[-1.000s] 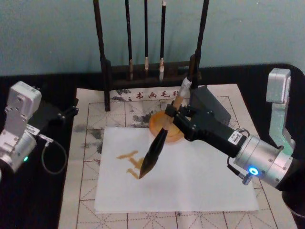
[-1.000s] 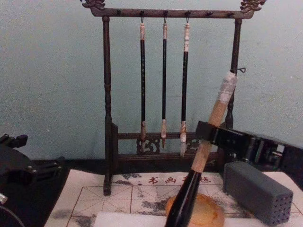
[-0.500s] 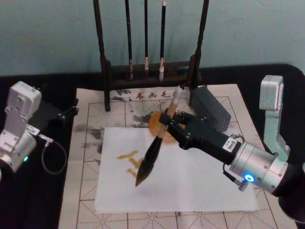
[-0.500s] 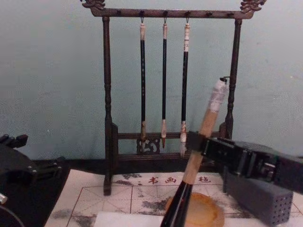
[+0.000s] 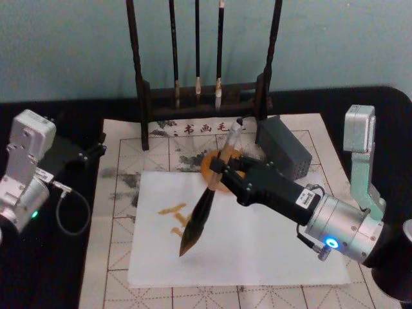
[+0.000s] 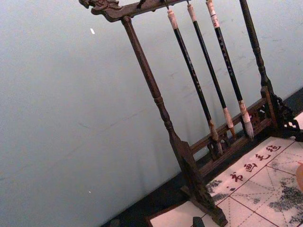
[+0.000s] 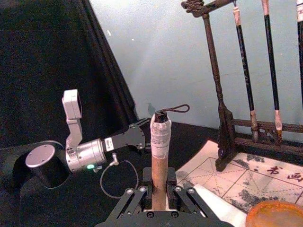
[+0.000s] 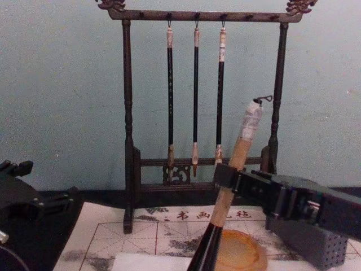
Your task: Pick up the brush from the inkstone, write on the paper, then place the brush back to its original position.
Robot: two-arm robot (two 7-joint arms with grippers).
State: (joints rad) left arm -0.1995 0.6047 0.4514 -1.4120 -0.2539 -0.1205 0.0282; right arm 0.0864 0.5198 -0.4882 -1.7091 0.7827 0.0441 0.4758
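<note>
Near the middle of the head view, the right gripper (image 5: 220, 168) is clamping its fingers on the tan shaft of the brush (image 5: 198, 212). That brush is slanting from upper right to lower left, its dark tip pointing down at the white paper (image 5: 270, 244) just below the amber strokes (image 5: 172, 210). Behind the gripper, the inkstone (image 5: 207, 168) is sitting partly hidden. At the left edge, the left gripper (image 5: 80, 154) is lying parked over the black table (image 5: 38, 270).

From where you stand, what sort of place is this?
Likely a calligraphy desk: a rack of hanging brushes, gridded mat under white paper, and the right gripper holding the brush; left gripper parked far left.
</note>
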